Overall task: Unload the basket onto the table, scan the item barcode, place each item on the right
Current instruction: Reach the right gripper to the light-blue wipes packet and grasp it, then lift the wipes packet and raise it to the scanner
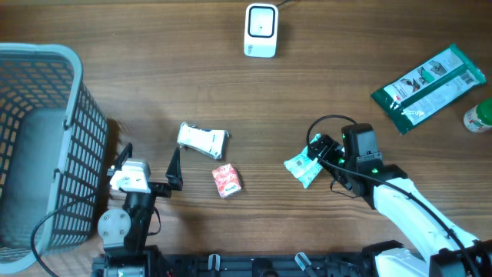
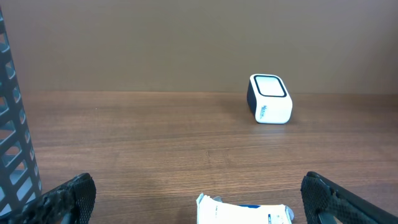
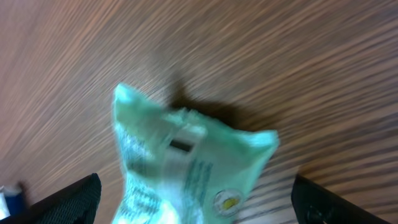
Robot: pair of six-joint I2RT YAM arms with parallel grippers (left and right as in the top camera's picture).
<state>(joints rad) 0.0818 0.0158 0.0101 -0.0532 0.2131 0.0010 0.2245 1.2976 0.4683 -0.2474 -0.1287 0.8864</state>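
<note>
Where the overhead camera looks down, the pale green packet (image 1: 300,168) lies on the table (image 1: 307,85) at the tips of the right gripper (image 1: 315,156), well apart from the white scanner (image 1: 260,31). The left gripper (image 1: 150,166) sits beside the grey basket (image 1: 46,146), near a white packet (image 1: 203,140) and a red packet (image 1: 226,181). In the left wrist view, its fingers (image 2: 69,200) stand spread wide, the white packet's top edge low between them and the scanner well ahead. In the right wrist view, the fingers (image 3: 69,200) are spread too, the blurred green packet between them, touching neither.
</note>
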